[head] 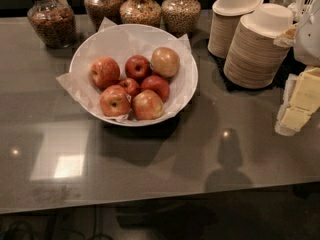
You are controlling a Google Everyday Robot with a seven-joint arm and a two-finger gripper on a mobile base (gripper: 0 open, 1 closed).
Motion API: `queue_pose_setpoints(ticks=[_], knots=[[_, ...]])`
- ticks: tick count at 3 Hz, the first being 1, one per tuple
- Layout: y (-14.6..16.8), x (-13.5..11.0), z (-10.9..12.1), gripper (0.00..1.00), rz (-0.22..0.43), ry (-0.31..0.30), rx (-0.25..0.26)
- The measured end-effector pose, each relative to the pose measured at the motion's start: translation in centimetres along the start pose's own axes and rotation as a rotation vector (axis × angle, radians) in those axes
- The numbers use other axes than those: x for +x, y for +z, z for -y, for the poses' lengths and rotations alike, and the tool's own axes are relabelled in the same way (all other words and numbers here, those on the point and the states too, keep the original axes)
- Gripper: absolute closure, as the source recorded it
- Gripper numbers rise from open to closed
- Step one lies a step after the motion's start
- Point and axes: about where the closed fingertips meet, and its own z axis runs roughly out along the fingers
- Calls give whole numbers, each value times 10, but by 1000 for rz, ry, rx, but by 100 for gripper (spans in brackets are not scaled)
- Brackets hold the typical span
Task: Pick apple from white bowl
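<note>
Okay, I'm looking down on the grey worktop (165, 176), and the bowl (186, 91) sits at about 11 o'clock from centre, wide and white, lined with crinkled paper (117, 39) that pokes out over the rim.

Seven fruits are in there, packed together. The apple (147, 105) I'm after lies at 6 o'clock inside the bowl, red-orange with pale yellow streaks, right against the near wall. It's touching a red-orange neighbour (115, 101) on its 9 o'clock side and a dark apple (157, 86) just behind it. Two more dark ones (137, 66) sit mid-bowl, a tan apple (165, 61) is at 2 o'clock, and another red-orange one (105, 72) is at 9 o'clock.

My hand (300, 106) is way over at 3 o'clock, at the edge of view, pale yellow below the white arm (309, 36). It's well apart from the bowl. How far open it is, I can't tell from here.

Along 12 o'clock are four jars (141, 9) of grain or nuts, close behind the bowl. At 1 to 2 o'clock, two stacks of paper bowls (255, 49) stand side by side between the bowl and my hand.
</note>
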Motion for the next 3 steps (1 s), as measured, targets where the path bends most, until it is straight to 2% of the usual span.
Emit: queue_pose_setpoints(ticks=[1, 2, 3], knots=[[0, 0, 0, 0, 0, 0, 0], [1, -11, 2, 0, 26, -19, 6], [7, -46, 10, 0, 114, -80, -1]])
